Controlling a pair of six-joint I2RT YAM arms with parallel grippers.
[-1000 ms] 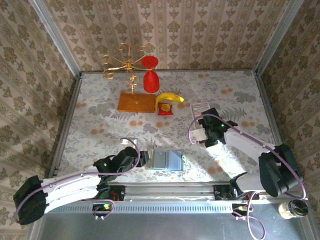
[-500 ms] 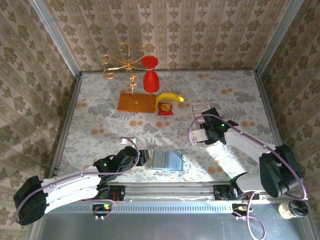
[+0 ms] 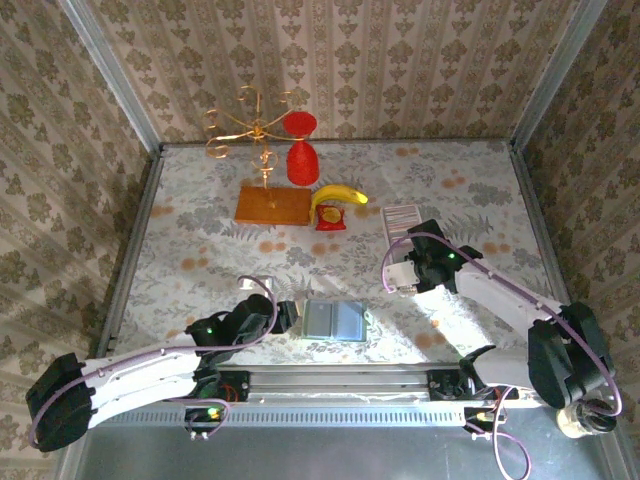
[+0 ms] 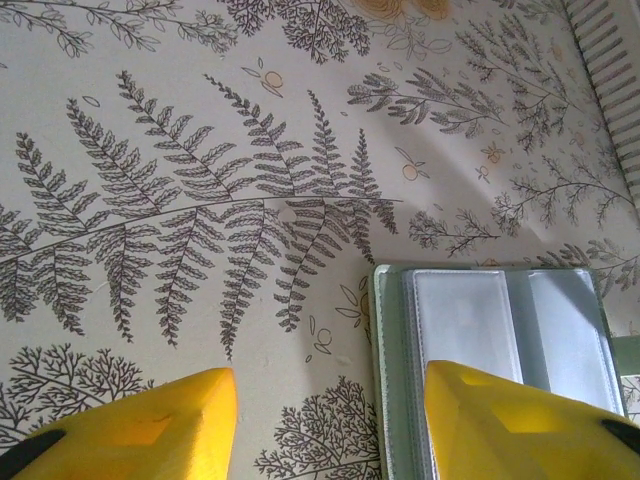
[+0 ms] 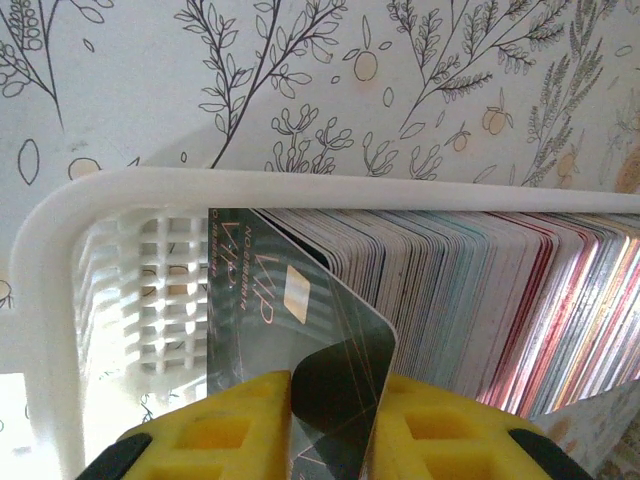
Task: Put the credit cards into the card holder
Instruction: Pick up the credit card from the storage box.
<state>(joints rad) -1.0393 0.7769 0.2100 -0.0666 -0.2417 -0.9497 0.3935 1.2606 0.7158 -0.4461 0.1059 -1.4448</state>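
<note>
A dark, glossy VIP card (image 5: 290, 300) is between the closing yellow fingers (image 5: 240, 415) of the right gripper (image 5: 335, 400). Its lower part is hidden between the pads, so only a rounded corner and the pale lettering are seen. Whether it touches the row behind cannot be told. There the other credit cards (image 5: 470, 290) are packed on edge in a pale tray (image 5: 60, 250), and the row is cut off at the right border.

The left gripper (image 4: 330, 410) is held with its fingers (image 4: 150, 430) spread and mostly the patterned table (image 4: 200, 200) between them, along with the card holder's left edge; just the tips are seen. The card holder (image 4: 500, 320) lies open and flat, with its left edge beside the right-hand finger and its near end cut off. From above it is seen near the table's front edge, well apart from the tray.
</note>
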